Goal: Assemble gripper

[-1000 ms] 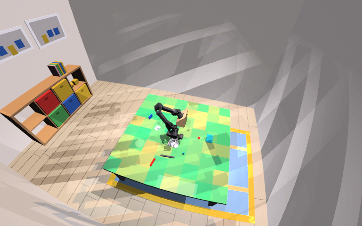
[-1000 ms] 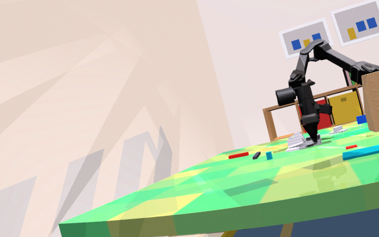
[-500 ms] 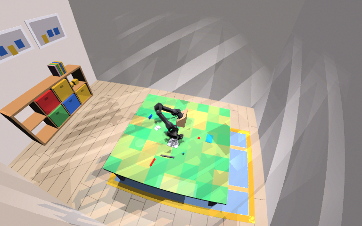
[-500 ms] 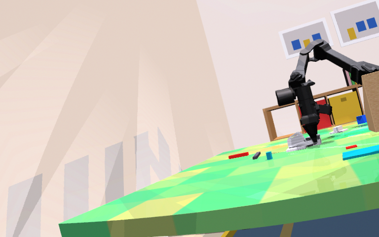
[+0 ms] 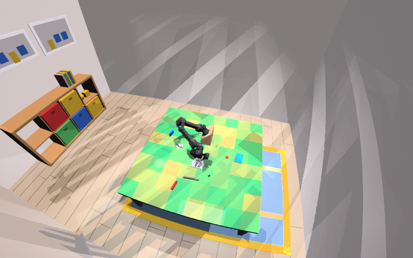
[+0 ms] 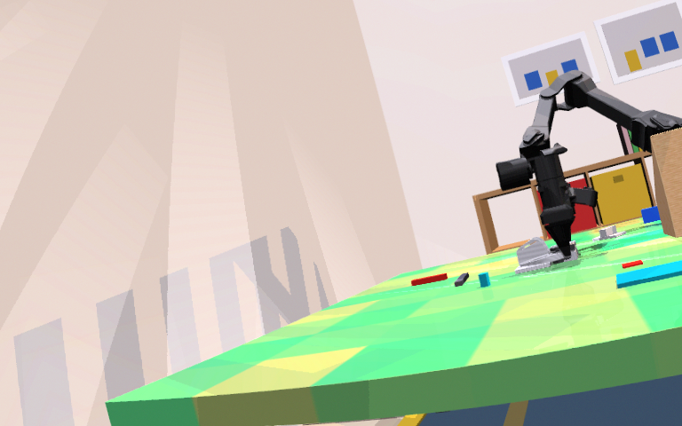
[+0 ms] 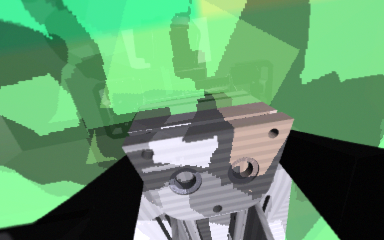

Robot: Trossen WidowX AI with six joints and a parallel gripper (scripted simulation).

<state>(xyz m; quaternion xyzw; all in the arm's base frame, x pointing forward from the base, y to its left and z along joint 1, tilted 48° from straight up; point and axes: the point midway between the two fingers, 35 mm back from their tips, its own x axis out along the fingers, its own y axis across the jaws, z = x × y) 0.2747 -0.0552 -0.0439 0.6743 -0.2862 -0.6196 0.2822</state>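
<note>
Gripper assembly [image 5: 196, 164] [image 6: 534, 259] [image 7: 215, 192] sits on the desk [image 5: 213, 194] [image 6: 402, 336] [image 7: 340, 45], flanked by wide-set fingers [image 6: 564, 241]; whether they pinch it, I cannot tell. Coloured bins [image 5: 54, 116] [image 6: 619, 193] fill shelf compartments (contents hidden)

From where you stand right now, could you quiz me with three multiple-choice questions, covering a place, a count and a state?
1. The small red block lies nearest the:
A) bookshelf
B) light-blue block
C) dark rod

2. Large ringed holes in the grey part?
A) two
B) five
C) none

3. The long red bar is:
A) upright
B) in a bin
C) lying flat

1 B: the top view shows them as neighbors.
2 A: the wrist view shows a pair.
3 C: the exterior view shows it lying lengthwise on the table.
</note>
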